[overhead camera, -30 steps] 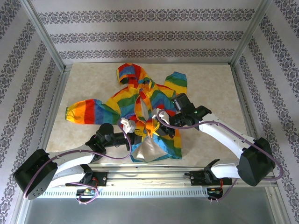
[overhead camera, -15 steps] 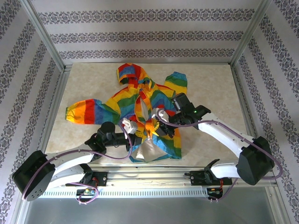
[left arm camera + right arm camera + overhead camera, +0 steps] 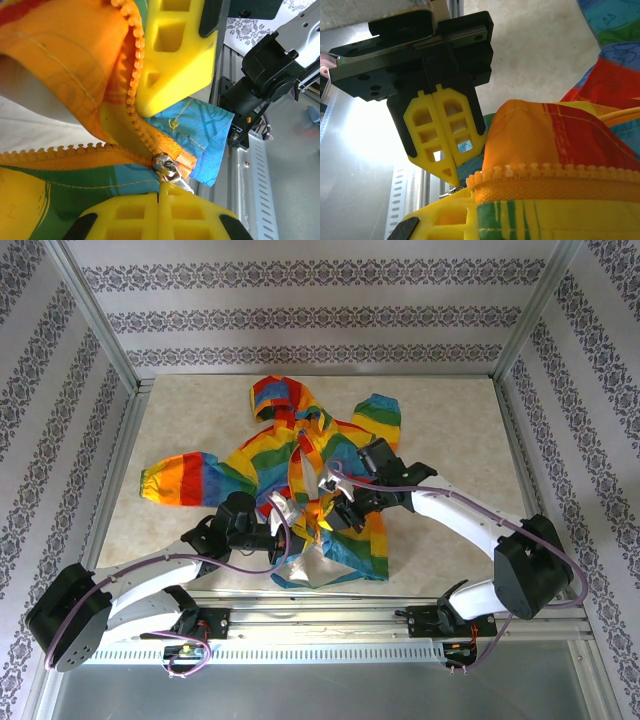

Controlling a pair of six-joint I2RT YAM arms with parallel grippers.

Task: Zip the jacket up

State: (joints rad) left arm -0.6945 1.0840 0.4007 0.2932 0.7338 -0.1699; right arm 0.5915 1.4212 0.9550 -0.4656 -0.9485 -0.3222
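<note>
A striped jacket (image 3: 262,462) is spread on the surface (image 3: 450,430), its hood at the far side and one sleeve (image 3: 175,480) stretched out to the left. At the near hem, the left gripper (image 3: 290,523) is set against the open front; its jaws are pressed together, with the metal zipper pull (image 3: 172,172) pinched at their tips. Just beside it, the right gripper (image 3: 330,498) is buried in lifted orange fabric along the zipper teeth (image 3: 545,172). One finger (image 3: 445,220) is seen beneath the cloth. These jaws are closed.

Beige table (image 3: 450,430), patterned walls (image 3: 300,280)
</note>
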